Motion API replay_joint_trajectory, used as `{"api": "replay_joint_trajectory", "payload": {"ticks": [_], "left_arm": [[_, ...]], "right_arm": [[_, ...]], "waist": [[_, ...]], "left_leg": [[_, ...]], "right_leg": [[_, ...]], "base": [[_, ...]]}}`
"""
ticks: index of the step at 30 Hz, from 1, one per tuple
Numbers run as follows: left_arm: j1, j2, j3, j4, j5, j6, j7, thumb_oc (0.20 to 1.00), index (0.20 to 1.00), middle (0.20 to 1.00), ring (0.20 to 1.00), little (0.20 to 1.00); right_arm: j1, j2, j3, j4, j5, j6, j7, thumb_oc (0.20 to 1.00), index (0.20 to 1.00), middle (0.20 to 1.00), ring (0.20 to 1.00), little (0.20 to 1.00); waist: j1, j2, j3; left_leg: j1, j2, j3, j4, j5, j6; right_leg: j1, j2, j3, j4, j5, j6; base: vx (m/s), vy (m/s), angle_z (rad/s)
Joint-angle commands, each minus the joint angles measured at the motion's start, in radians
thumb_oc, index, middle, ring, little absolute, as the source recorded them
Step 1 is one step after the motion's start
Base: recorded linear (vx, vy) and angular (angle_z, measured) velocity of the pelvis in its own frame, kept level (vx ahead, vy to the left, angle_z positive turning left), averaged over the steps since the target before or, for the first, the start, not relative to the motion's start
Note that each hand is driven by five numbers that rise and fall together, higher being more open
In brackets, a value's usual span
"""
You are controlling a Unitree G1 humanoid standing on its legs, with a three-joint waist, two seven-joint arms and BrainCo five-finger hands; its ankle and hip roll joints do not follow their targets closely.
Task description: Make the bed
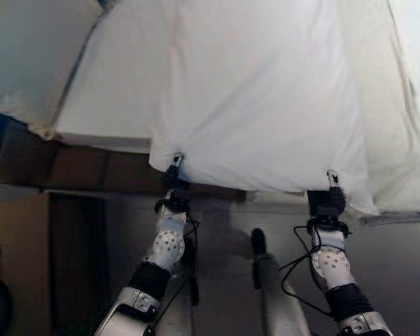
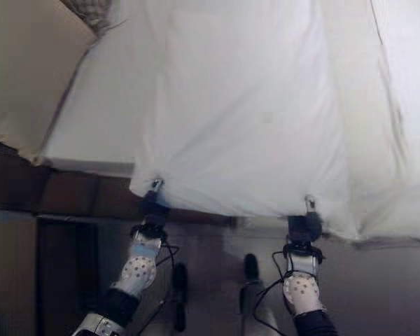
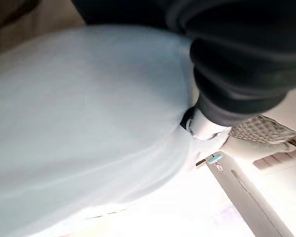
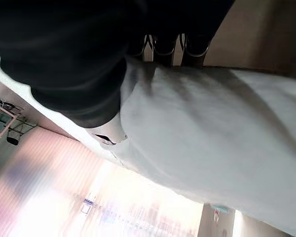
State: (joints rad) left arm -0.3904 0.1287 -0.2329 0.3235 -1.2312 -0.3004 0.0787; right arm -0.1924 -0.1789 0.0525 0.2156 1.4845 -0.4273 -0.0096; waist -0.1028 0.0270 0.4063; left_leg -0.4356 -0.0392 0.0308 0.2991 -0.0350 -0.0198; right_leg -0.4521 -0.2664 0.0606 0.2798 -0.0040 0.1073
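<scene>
While one white sheet [image 1: 259, 98] hangs spread over the bed's near edge, two hands grip its lower hem. The left hand [image 1: 173, 183] and the right hand [image 1: 327, 199] pinch it, well apart.

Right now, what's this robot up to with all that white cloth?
It is making a bed. Both arms reach forward, and the left hand and the right hand each pinch the near edge of a white sheet, one toward each corner. The sheet is stretched out over the mattress, its near edge lifted at the bed's edge, not yet laid down or tucked.
</scene>
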Motion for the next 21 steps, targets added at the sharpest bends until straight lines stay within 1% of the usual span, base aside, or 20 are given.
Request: {"api": "replay_joint_trajectory", "payload": {"ticks": [1,2,3,4,5,6,7,8,9,10,12,15,17,18,19,21], "left_arm": [[0.154,0.081,0.046,-0.113,0.063,-0.038,-0.043,0.2,0.2,0.2,0.2,0.2],[0.156,0.082,0.064,-0.119,0.082,-0.04,-0.032,0.2,0.2,0.2,0.2,0.2],[0.156,0.083,0.064,-0.119,0.082,-0.04,-0.032,0.2,0.2,0.2,0.2,0.2],[0.155,0.079,0.07,-0.119,0.088,-0.044,-0.024,0.2,0.2,0.2,0.2,0.2],[0.153,0.073,0.071,-0.116,0.095,-0.048,-0.01,0.2,0.2,0.2,0.2,0.2],[0.145,0.06,0.087,-0.091,0.116,-0.069,0.024,0.2,0.2,0.2,0.2,0.2],[0.144,0.06,0.087,-0.091,0.117,-0.069,0.024,0.2,0.2,0.2,0.2,0.2],[0.137,0.041,0.096,-0.07,0.115,-0.085,0.046,0.2,0.2,0.2,0.2,0.2],[0.129,0.029,0.11,-0.038,0.126,-0.098,0.081,0.2,0.2,0.2,0.2,0.2],[0.121,0.007,0.124,-0.021,0.097,-0.119,0.092,0.2,0.2,0.2,0.2,0.2],[0.119,-0.017,0.164,0.02,0.113,-0.141,0.136,0.2,0.2,0.2,0.2,0.2],[0.103,-0.049,0.215,0.108,0.099,-0.174,0.179,0.2,0.2,0.2,0.2,0.2],[0.088,-0.064,0.232,0.184,0.106,-0.172,0.205,0.2,0.2,0.2,0.2,0.2],[0.077,-0.079,0.242,0.227,0.083,-0.175,0.21,0.2,0.2,0.2,0.2,0.2],[0.069,-0.081,0.244,0.261,0.099,-0.17,0.217,0.2,0.2,0.2,0.2,0.2],[0.05,-0.098,0.259,0.33,0.083,-0.174,0.224,0.2,0.2,0.2,0.2,0.2]], "right_arm": [[0.043,0.015,0.038,-0.038,-0.074,-0.001,0.038,0.2,0.2,0.2,0.2,0.2],[0.033,0.009,0.047,-0.021,-0.08,-0.004,0.038,0.2,0.2,0.2,0.2,0.2],[0.033,0.009,0.047,-0.02,-0.08,-0.004,0.038,0.2,0.2,0.2,0.2,0.2],[0.027,0.008,0.051,-0.003,-0.08,-0.004,0.037,0.2,0.2,0.2,0.2,0.2],[0.023,0.01,0.06,0.01,-0.078,-0.007,0.036,0.2,0.2,0.2,0.2,0.2],[0.019,0.013,0.068,0.056,-0.085,-0.006,0.028,0.2,0.2,0.2,0.2,0.2],[0.018,0.013,0.067,0.057,-0.085,-0.006,0.029,0.2,0.2,0.2,0.2,0.2],[0.014,0.018,0.072,0.085,-0.08,-0.004,0.023,0.2,0.2,0.2,0.2,0.2],[0.015,0.019,0.071,0.126,-0.077,0.005,0.022,0.2,0.2,0.2,0.2,0.2],[0.008,0.026,0.07,0.158,-0.072,0.007,0.022,0.2,0.2,0.2,0.2,0.2],[-0.002,0.031,0.059,0.236,-0.07,0.026,0.028,0.2,0.2,0.2,0.2,0.2],[-0.01,0.037,0.054,0.336,-0.086,0.059,0.041,0.2,0.2,0.2,0.2,0.2],[-0.022,0.038,0.053,0.409,-0.105,0.069,0.036,0.2,0.2,0.2,0.2,0.2],[-0.028,0.039,0.051,0.459,-0.116,0.079,0.032,0.2,0.2,0.2,0.2,0.2],[-0.034,0.041,0.047,0.5,-0.125,0.086,0.029,0.2,0.2,0.2,0.2,0.2],[-0.046,0.041,0.05,0.561,-0.147,0.102,0.028,0.2,0.2,0.2,0.2,0.2]], "waist": [[0.028,-0.01,-0.043],[0.025,-0.018,-0.035],[0.025,-0.019,-0.036],[0.025,-0.023,-0.03],[0.024,-0.023,-0.022],[0.033,-0.023,-0.018],[0.033,-0.023,-0.017],[0.036,-0.016,-0.012],[0.04,-0.009,-0.01],[0.046,-0.006,-0.006],[0.052,-0.001,-0.004],[0.049,-0.001,-0.004],[0.044,0.0,-0.005],[0.04,0.001,-0.005],[0.038,0.001,-0.005],[0.034,-0.001,0.0]], "left_leg": [[-0.02,0.03,-0.017,0.022,-0.056,0.012],[0.019,0.017,0.018,-0.06,-0.035,0.017],[0.018,0.016,0.018,-0.064,-0.031,0.017],[0.025,0.006,0.035,-0.087,-0.017,0.022],[0.04,0.001,0.042,-0.116,-0.009,0.022],[0.046,-0.008,0.06,-0.154,0.011,0.02],[0.048,-0.008,0.06,-0.157,0.012,0.02],[0.045,-0.009,0.067,-0.16,0.015,0.017],[0.04,-0.004,0.073,-0.157,0.019,0.014],[0.032,0.001,0.084,-0.149,0.024,0.011],[0.014,0.013,0.096,-0.137,0.027,0.005],[-0.008,0.019,0.096,-0.122,0.036,-0.002],[-0.016,0.02,0.099,-0.133,0.046,-0.004],[-0.018,0.022,0.103,-0.141,0.051,-0.008],[-0.016,0.023,0.104,-0.146,0.054,-0.009],[-0.024,0.024,0.104,-0.145,0.06,-0.012]], "right_leg": [[0.063,-0.021,-0.094,-0.19,0.146,0.031],[0.036,0.085,-0.117,-0.137,0.071,0.014],[0.033,0.084,-0.116,-0.137,0.073,0.014],[0.017,0.134,-0.119,-0.095,0.055,0.004],[0.008,0.174,-0.106,-0.069,0.036,-0.003],[0.018,0.187,-0.107,-0.099,0.035,-0.016],[0.019,0.187,-0.107,-0.101,0.036,-0.016],[0.031,0.174,-0.093,-0.142,0.053,-0.011],[0.033,0.172,-0.078,-0.154,0.056,-0.009],[0.036,0.171,-0.082,-0.164,0.063,-0.008],[0.028,0.168,-0.095,-0.171,0.066,-0.005],[0.012,0.174,-0.099,-0.164,0.066,-0.01],[0.001,0.172,-0.097,-0.17,0.075,-0.01],[-0.003,0.171,-0.099,-0.173,0.077,-0.009],[0.0,0.171,-0.098,-0.178,0.078,-0.009],[-0.005,0.171,-0.096,-0.177,0.083,-0.009]], "base": [[-0.07,0.494,-0.97],[-0.07,0.349,-1.03],[-0.08,0.287,-0.73],[-0.05,0.144,-0.38],[-0.09,0.196,-0.43],[-0.05,0.114,-0.31],[-0.06,0.06,-0.31],[-0.03,-0.007,-0.39],[-0.05,-0.021,-0.37],[-0.05,-0.056,-0.27],[-0.06,-0.098,0.04],[-0.04,-0.082,0.07],[-0.02,-0.018,0.01],[0.0,0.0,0.0],[0.0,0.0,0.0],[0.0,0.0,0.0]]}}
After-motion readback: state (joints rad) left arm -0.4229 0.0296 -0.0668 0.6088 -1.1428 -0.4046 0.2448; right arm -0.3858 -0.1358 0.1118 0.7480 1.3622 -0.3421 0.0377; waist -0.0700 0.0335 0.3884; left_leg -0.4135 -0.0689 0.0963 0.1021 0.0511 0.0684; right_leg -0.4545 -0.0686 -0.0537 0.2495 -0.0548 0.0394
